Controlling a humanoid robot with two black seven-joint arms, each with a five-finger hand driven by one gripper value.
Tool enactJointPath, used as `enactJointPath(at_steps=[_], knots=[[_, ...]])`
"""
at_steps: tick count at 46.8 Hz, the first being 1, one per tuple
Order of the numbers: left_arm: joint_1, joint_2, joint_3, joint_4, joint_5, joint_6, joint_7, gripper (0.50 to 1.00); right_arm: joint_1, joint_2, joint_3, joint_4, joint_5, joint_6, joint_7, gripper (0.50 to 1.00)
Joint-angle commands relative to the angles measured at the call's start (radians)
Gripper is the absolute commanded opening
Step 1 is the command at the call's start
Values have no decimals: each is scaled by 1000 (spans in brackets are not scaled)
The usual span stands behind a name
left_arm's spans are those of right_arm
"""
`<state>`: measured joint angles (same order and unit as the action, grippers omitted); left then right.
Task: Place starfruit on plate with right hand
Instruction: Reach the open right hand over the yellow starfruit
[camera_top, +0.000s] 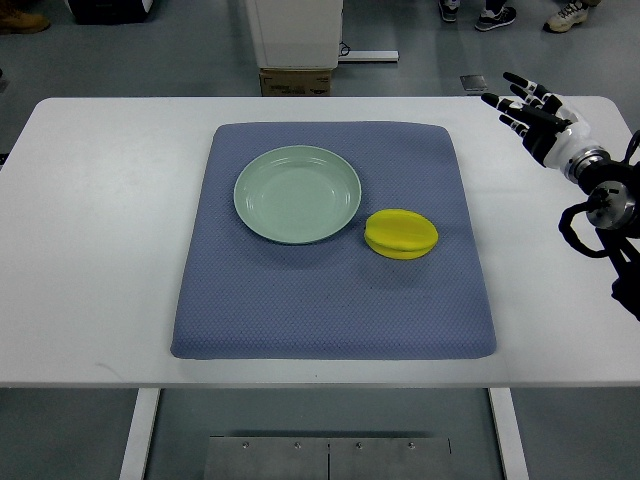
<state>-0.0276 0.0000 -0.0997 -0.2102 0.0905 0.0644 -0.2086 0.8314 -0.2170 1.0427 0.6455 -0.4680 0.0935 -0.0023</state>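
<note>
Above the far right corner of the bench (90, 250), the right robot hand (525, 108) hovers with fingers spread and holding nothing, probably ready to reach. Well apart from it, nearer the robot and to the left, the starfruit (401, 234) lies on a blue mat (330, 310), yellow, ridged, squat. Just beyond waits the empty green plate (297, 194).

We get bright, even overhead light, sharp focus throughout. Soft shadow under the plate (297, 194) rim and starfruit (401, 234); mild sheen on the white table (90, 250). No blur, slight edge distortion.
</note>
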Motion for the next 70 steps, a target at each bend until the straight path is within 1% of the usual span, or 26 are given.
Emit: enactJointPath(at_steps=[1, 10, 18, 28, 33, 37, 45, 51, 60, 70], knots=[[0, 0, 0, 0, 0, 0, 0, 1000, 0, -5, -3, 6, -1, 25, -1, 1000], [0, 0, 0, 0, 0, 0, 0, 1000, 0, -25, -36, 54, -14, 86, 1, 1000], [0, 0, 0, 0, 0, 0, 0, 1000, 5, -71, -122, 147, -34, 132, 1, 1000], [0, 0, 0, 0, 0, 0, 0, 1000, 20, -90, -207, 241, -168, 166, 2, 1000], [0, 0, 0, 0, 0, 0, 0, 1000, 37, -90, -262, 267, -241, 189, 2, 1000], [0, 0, 0, 0, 0, 0, 0, 1000, 58, -94, -315, 289, -270, 189, 4, 1000], [0, 0, 0, 0, 0, 0, 0, 1000, 112, -97, -430, 301, -307, 189, 11, 1000], [0, 0, 0, 0, 0, 0, 0, 1000, 136, -99, -486, 301, -350, 190, 31, 1000], [0, 0, 0, 0, 0, 0, 0, 1000, 140, -102, -546, 301, -405, 190, 47, 1000], [0, 0, 0, 0, 0, 0, 0, 1000, 146, -127, -613, 301, -469, 190, 48, 1000]])
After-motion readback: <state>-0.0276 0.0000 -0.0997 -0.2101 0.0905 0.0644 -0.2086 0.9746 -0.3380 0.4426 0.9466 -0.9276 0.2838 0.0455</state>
